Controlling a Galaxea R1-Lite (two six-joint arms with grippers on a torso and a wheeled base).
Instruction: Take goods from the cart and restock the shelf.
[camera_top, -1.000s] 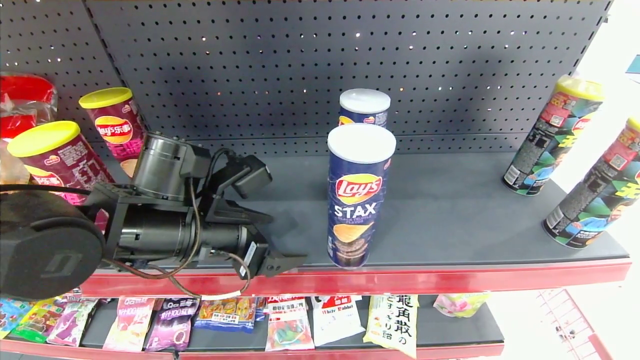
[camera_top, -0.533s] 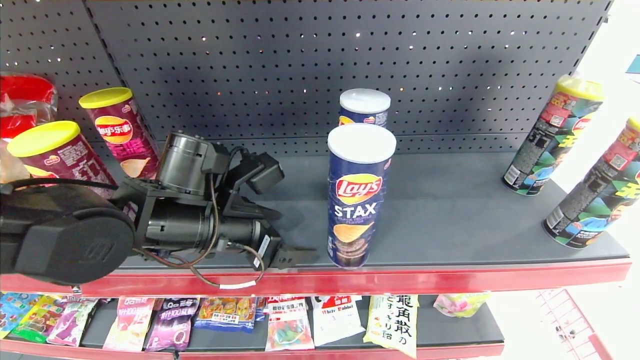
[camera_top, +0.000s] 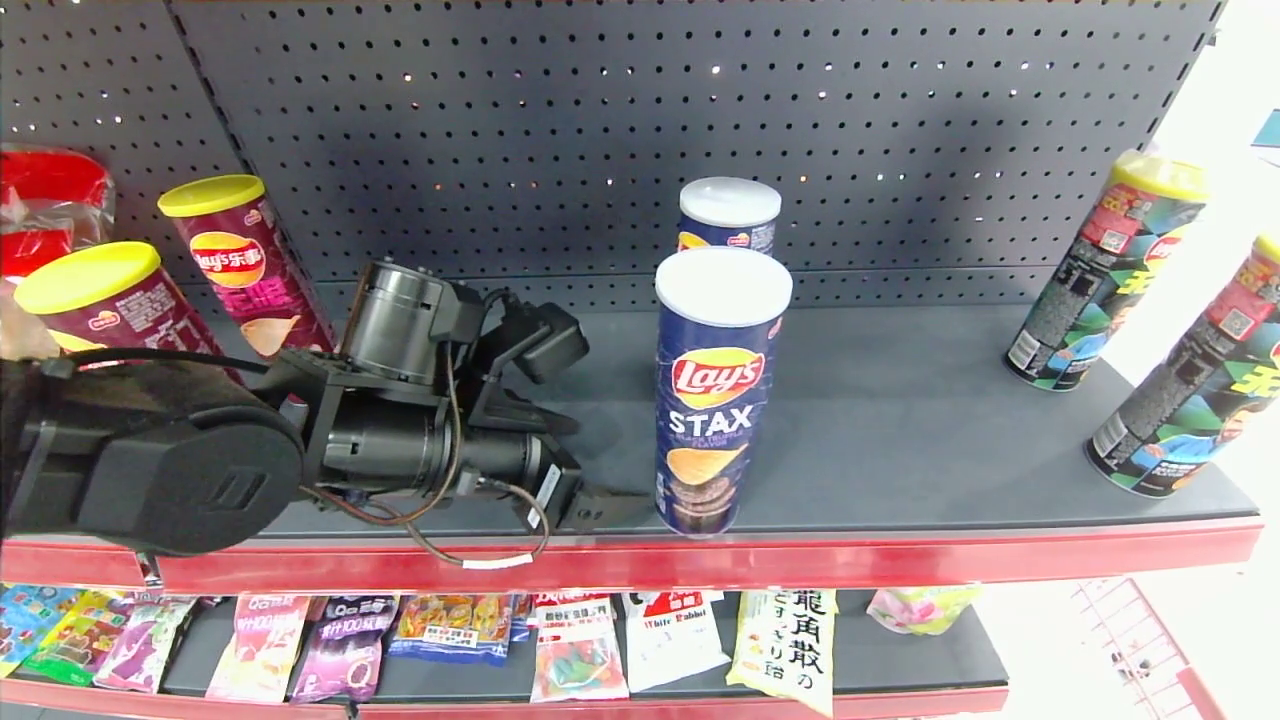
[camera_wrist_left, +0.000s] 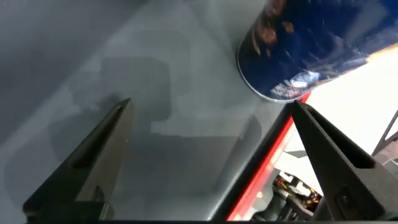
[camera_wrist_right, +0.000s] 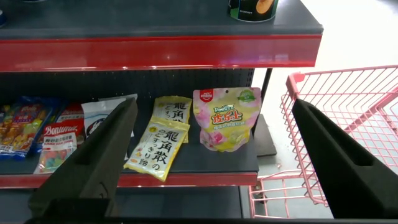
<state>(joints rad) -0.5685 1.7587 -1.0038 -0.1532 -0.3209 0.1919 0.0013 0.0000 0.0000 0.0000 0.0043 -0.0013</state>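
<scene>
Two blue cans stand upright mid-shelf: the front can (camera_top: 722, 390) close to the red front edge of the shelf (camera_top: 900, 430), the back can (camera_top: 729, 215) straight behind it by the pegboard (camera_top: 600, 120). The left gripper (camera_wrist_left: 211, 104) lies low over the shelf, just left of the front can and near the front edge, pointing at the can's base. Its jaws are spread wide and hold nothing; the can sits beyond the fingertips, not between them. Maroon cans (camera_top: 240, 260) with yellow lids stand at the shelf's left end, black-and-green cans (camera_top: 1100, 270) at its right end. The right gripper (camera_wrist_right: 214, 106) hangs in front of the lower shelf (camera_wrist_right: 205, 158), jaws likewise wide and empty, facing snack bags (camera_wrist_right: 227, 118) lying near that shelf's right end. The pink cart (camera_wrist_right: 293, 79) stands just beside the same end.
</scene>
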